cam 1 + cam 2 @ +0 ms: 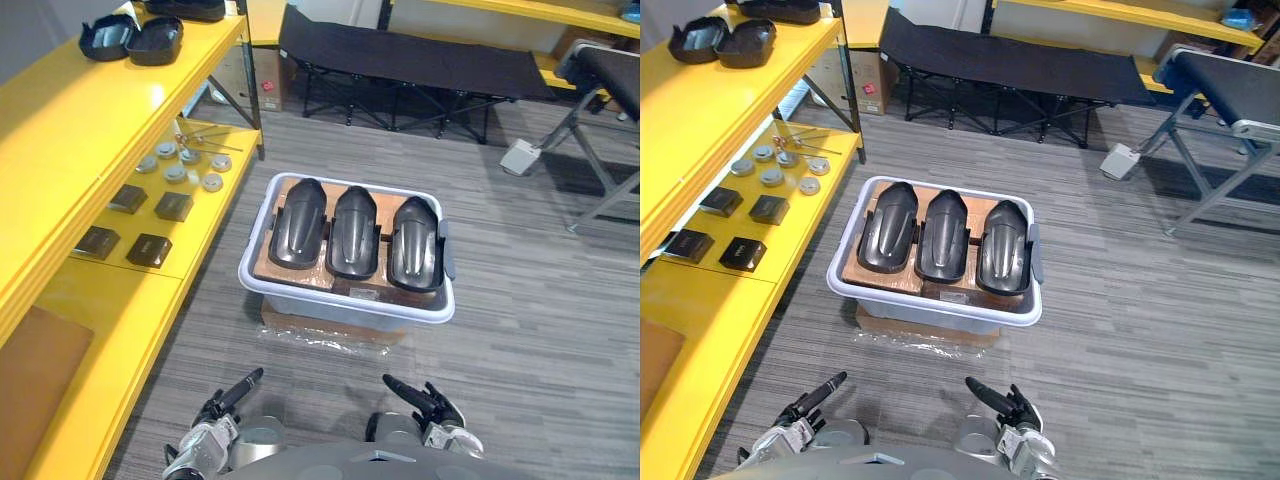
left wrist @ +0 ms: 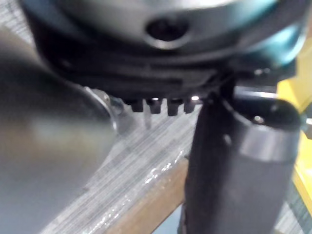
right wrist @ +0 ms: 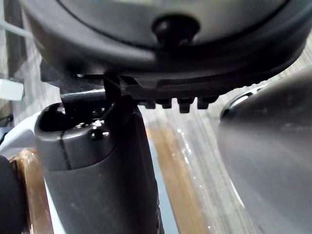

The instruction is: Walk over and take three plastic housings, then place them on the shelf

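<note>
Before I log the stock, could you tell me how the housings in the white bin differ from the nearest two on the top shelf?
The three bin housings lie domed side up, in a row in the white bin; the two shelf housings lie hollow side up, side by side, on the yellow shelf. All are black.

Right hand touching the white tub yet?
Apart. Left eye view shows a strip of grey floor between the right hand and the white tub.
</note>
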Available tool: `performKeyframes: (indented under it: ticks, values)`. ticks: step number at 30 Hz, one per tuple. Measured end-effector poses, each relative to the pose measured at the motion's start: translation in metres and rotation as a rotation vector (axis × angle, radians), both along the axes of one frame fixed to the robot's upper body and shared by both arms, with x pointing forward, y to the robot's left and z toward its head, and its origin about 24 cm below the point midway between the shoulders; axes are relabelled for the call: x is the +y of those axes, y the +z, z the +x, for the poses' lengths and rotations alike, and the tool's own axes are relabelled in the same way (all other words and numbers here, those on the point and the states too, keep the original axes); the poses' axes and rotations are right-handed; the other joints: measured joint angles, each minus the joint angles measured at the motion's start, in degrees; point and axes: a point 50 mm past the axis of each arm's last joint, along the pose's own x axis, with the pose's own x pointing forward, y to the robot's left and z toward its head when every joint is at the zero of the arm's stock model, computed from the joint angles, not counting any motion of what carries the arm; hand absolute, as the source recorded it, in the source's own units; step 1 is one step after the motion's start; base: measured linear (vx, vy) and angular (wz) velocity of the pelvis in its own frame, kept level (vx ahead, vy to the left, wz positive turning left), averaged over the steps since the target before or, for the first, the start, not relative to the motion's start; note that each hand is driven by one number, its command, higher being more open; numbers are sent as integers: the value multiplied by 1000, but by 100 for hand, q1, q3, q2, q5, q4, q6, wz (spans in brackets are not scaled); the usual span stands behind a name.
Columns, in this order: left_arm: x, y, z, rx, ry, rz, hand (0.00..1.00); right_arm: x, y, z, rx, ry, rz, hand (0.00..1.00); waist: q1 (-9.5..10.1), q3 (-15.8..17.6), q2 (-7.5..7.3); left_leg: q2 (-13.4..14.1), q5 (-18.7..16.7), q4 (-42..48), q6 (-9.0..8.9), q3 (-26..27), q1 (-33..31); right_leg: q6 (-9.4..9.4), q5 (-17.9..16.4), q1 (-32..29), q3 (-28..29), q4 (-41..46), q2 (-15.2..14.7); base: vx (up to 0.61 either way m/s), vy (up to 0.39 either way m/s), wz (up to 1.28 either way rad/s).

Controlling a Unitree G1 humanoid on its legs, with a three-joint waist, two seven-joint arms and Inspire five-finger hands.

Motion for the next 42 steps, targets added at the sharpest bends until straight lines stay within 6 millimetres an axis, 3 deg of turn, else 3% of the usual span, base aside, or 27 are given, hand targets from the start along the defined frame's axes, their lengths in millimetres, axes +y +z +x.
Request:
performKeyframes:
  ticks: [5,13,18,21,25,32,38,42]
  values:
    - [-8,-3,-7,12,0,-12,100,-3,0,-4,6,-4,-13,100,-84,-61,112,245,99,-33,-145,-150,-132,-124,162,356,-248,-740,345,22,-119,21]
    - [-1,0,0,9,-57,36,100,6,15,-5,-63,54,-68,100,-139,-81,-52,185,606,-843,-167,141,-240,-166,606,39,-152,-1386,356,-21,-2,-12]
    - [7,0,-7,52,-120,81,100,29,50,1,-198,134,-63,100,-290,-109,-226,176,635,-1043,-178,366,5,-149,646,77,24,-1420,361,23,13,-20]
    - [13,1,-9,58,-130,100,100,31,74,9,-293,96,-86,100,-325,-164,-343,175,621,-1045,-197,483,81,-133,657,87,121,-1417,364,5,21,-18]
    - [23,2,-19,64,-122,115,100,9,102,37,-420,20,-175,100,-373,-180,-489,211,508,-861,-237,615,117,-125,689,119,267,-1408,387,-29,10,-15]
    - [34,7,-14,18,-105,122,100,-53,147,84,-595,-83,-359,100,-295,97,-487,383,23,215,-166,609,-622,-91,804,-176,370,-1396,444,-90,23,-10]
    - [37,13,-2,-25,-116,137,100,-76,200,146,-757,-142,-456,100,-159,728,-463,388,-32,685,-111,288,-1289,-118,854,-569,229,-1173,450,-44,17,19]
    - [33,24,31,-141,-141,144,100,-99,234,194,-786,-176,-519,100,115,1269,-327,350,-34,1070,-100,63,-1746,-194,799,-973,95,-733,398,-64,17,23]
